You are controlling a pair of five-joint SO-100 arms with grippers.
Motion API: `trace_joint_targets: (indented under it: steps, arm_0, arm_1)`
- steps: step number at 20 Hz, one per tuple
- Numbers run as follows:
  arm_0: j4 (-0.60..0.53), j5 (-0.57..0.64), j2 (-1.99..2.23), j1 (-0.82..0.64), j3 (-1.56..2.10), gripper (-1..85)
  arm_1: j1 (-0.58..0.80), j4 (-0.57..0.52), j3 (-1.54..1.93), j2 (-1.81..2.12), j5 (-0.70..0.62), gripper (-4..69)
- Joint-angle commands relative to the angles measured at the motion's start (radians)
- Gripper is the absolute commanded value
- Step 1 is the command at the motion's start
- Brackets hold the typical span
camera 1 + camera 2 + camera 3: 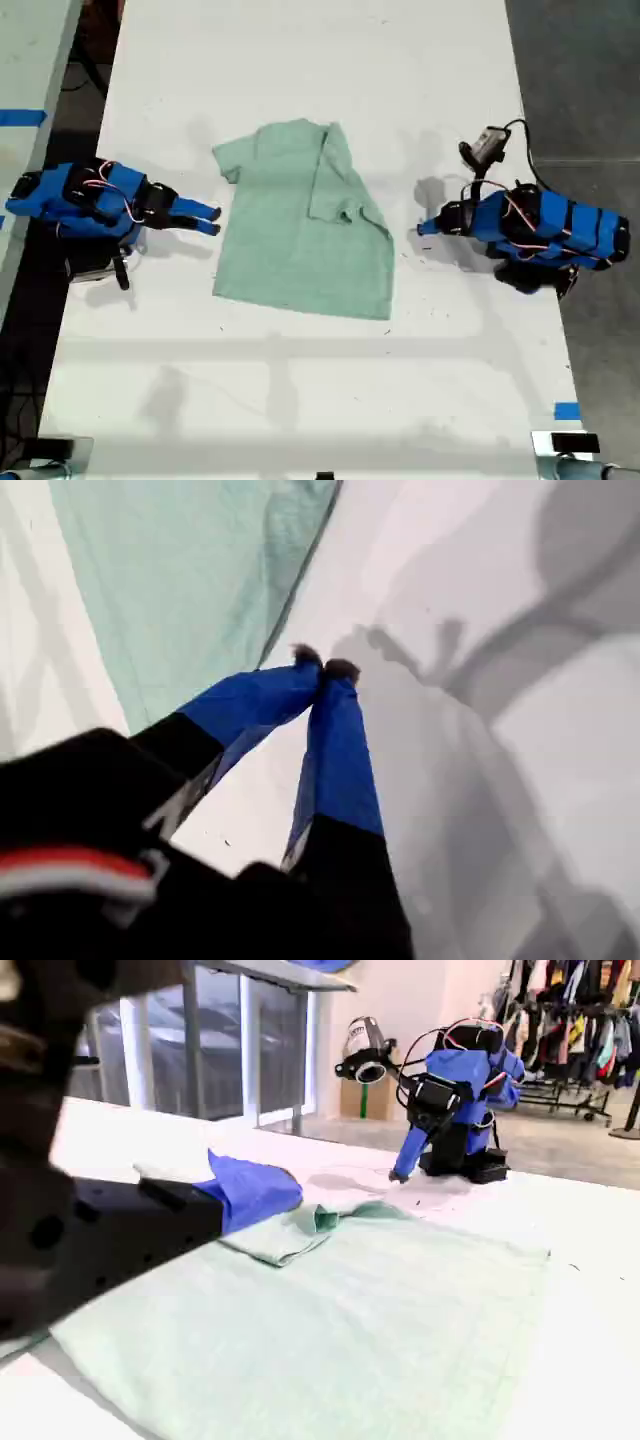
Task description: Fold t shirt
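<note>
T shirt point(290, 240) first: it lies flat in the middle of the white table point(300, 60), collar at the far end and hem at the near end, so its long axis runs far to near, between the two arms. In the exterior view its right side is already turned in over the body, while the left sleeve point(226, 160) lies spread out on the table.

My second claw point(214, 219) is raised above the table at the exterior view's left, just beside the shirt's left edge and a little nearer than that open sleeve. Its two fingers look slightly parted and hold nothing. It seems the better placed to take that side across.

My first claw point(425, 228) sits at the exterior view's right, a short way off the folded edge. Its tips are pressed together and empty, with bare table under them.

Nothing stands between either claw and the cloth. A small camera point(487, 145) and its cable ride on the first arm, and a strip of blue tape point(566, 411) sits well apart at the near right.
</note>
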Motion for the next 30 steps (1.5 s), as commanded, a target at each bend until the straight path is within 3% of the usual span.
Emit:
trace_joint_targets:
  steps: [1,9,13,14,16,18,21,24,30]
  arm_0:
    - [0.166,-0.011,0.002,-0.368,0.098,-0.1]
    - [0.169,-0.003,0.002,-0.370,0.118,-0.1]
    - [0.192,-0.011,-0.279,-0.500,-0.089,-0.1]
    - [0.207,0.028,-0.531,-0.534,-0.245,-0.1]
    - [0.256,0.215,-0.943,-0.649,-0.557,0.0]
    - [0.310,0.451,-1.227,-0.807,-0.798,15.6]
    - [0.293,0.678,-1.606,-1.000,-0.959,22.5]
    - [0.210,0.758,-1.778,-1.078,-0.997,23.6]
    - [0.216,0.762,-1.985,-1.077,-1.164,21.9]
  arm_1:
    - [-0.012,0.129,0.015,0.012,0.150,-0.5]
    - [-0.011,0.126,0.017,0.012,0.150,-0.5]
    - [-0.006,0.126,0.017,0.012,0.150,-0.5]
    - [-0.006,0.126,0.017,0.012,0.152,-0.5]
    - [-0.006,0.126,0.017,0.012,0.152,-0.5]
    - [-0.006,0.127,0.017,0.012,0.152,-0.5]
    - [-0.006,0.127,0.015,0.012,0.146,-0.5]
    - [-0.011,0.126,0.015,0.012,0.141,-0.5]
    - [-0.017,0.123,0.014,0.012,0.130,-0.5]
